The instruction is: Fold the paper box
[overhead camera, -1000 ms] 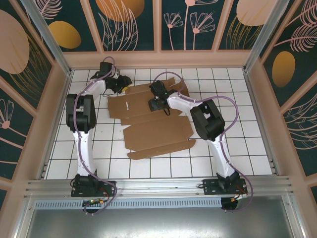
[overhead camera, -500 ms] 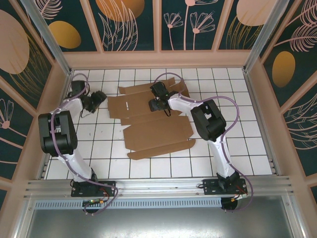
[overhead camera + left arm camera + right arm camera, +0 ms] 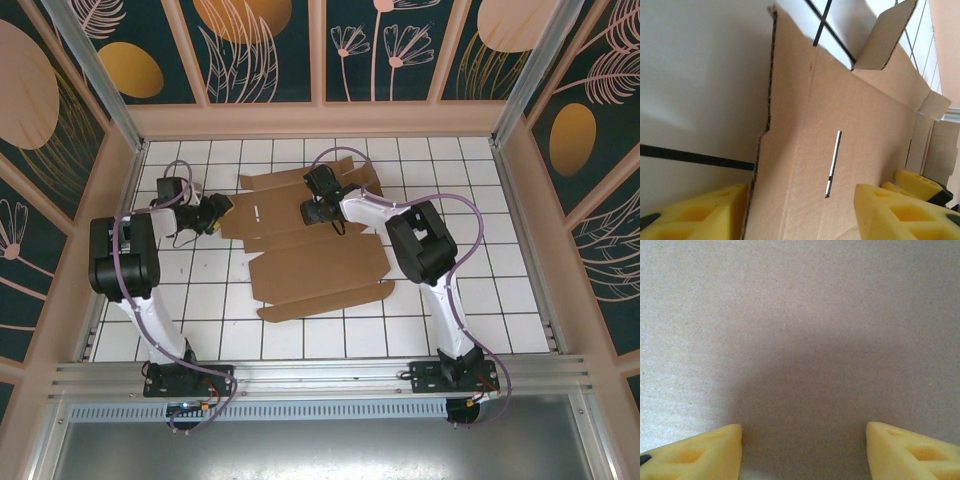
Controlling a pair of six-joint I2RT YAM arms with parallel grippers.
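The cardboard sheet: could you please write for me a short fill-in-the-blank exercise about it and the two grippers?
1. The cardboard sheet lies on a table of white ____.
2. The left gripper is at the sheet's ____ edge.
3. The fingers of the right gripper are coloured ____.
4. Both grippers are ____, not shut.
Missing words: tiles; left; yellow; open.

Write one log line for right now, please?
paper box: mostly flat | left hand: open at its left edge | right hand: open over far panel
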